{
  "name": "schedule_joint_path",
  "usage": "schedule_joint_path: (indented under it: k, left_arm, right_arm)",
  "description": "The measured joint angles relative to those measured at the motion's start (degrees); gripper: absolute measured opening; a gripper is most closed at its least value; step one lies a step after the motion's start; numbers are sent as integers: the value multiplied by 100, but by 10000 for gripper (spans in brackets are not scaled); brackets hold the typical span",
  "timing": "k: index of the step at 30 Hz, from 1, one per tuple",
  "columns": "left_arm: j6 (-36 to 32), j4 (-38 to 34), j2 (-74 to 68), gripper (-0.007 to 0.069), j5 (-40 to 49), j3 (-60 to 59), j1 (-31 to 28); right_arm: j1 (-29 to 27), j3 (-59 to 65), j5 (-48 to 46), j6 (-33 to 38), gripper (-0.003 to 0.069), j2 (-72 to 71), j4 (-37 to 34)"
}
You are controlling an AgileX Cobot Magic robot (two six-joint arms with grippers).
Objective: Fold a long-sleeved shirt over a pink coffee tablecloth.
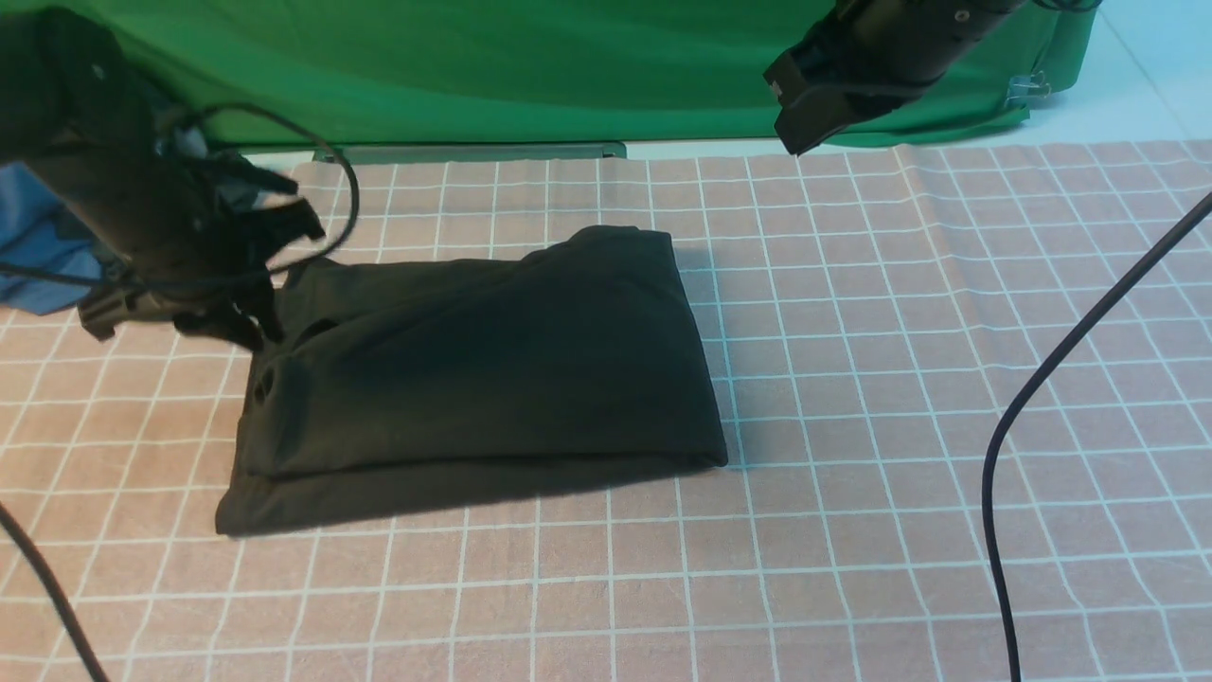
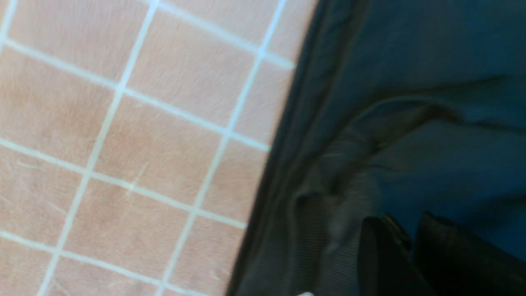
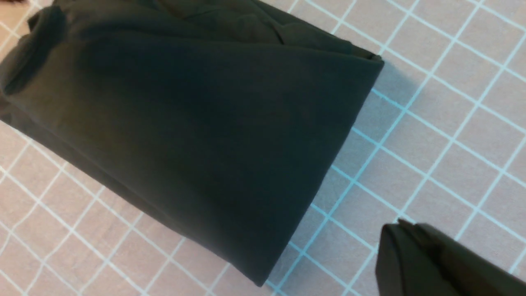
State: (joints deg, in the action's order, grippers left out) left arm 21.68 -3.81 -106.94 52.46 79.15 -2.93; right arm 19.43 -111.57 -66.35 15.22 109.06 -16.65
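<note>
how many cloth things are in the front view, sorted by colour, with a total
black: 1, the folded long-sleeved shirt
pink with white grid: 1, the tablecloth
green: 1, the backdrop cloth
blue: 1, a garment at the left edge, partly hidden by the left arm
total: 4 that can be made out

Both arms are matte black: the left arm [image 1: 142, 218] at nine o'clock trails a looped thin cable [image 1: 352, 189], the right arm [image 1: 881, 57] at one o'clock ends in blunt dark fingers [image 3: 431, 263].
</note>
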Motion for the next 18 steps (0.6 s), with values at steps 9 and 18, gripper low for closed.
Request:
schedule_joint_path:
  k: [9,18]
  left_arm:
    - [-79,152,-402,445,-113,0,0]
    - [-573,34,-450,102,-183,0,0]
  right_arm:
    - [0,0,-5,0,37,0,-49]
    - [0,0,-5,0,37,0,-92]
